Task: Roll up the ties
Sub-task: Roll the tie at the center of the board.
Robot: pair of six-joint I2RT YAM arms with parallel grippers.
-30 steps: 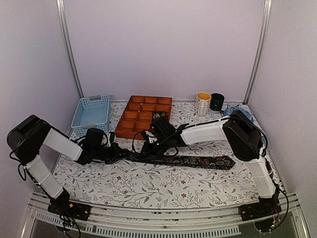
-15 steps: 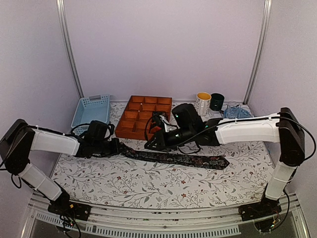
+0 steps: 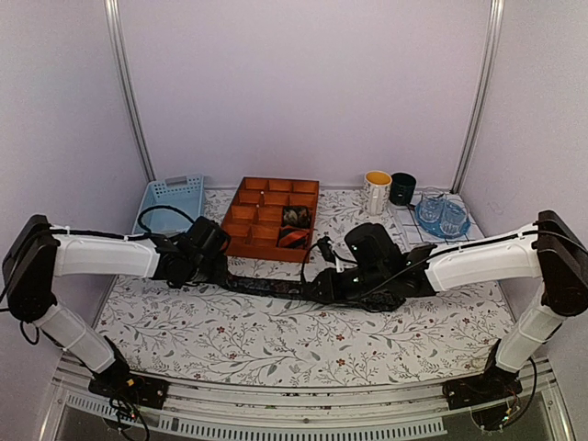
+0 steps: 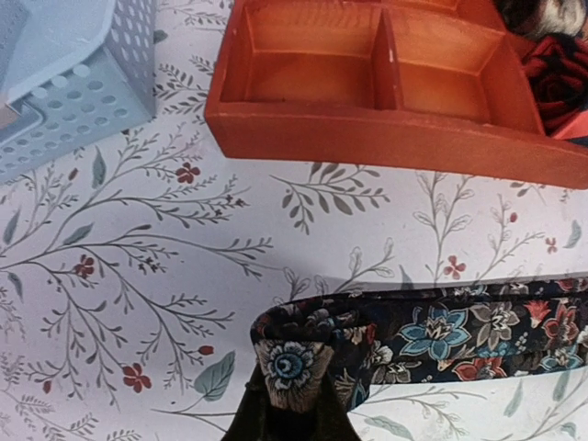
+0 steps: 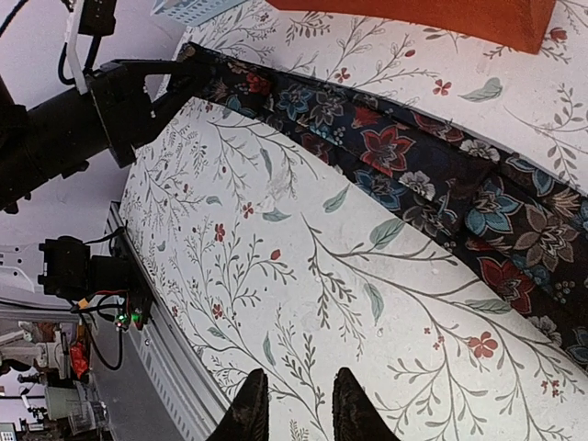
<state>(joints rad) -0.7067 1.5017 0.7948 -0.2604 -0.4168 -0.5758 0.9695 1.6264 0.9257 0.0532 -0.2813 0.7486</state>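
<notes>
The dark floral fabric necktie [image 4: 441, 335] is laid flat on the table [image 4: 138, 266], one end clamped in the left gripper [image 4: 292, 413], presumably as an anchor; the right gripper [image 5: 296, 409] is held narrowly parted, empty.

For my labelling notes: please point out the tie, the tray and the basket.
tie [image 4: 441, 335], left wrist view, flat flowered strip.
tray [image 4: 395, 147], left wrist view, near outer wall.
basket [image 4: 73, 110], left wrist view, perforated side wall.

Organizer tray [image 4: 386, 142] crowds tie [image 4: 441, 335] behind; near side passable.
</notes>
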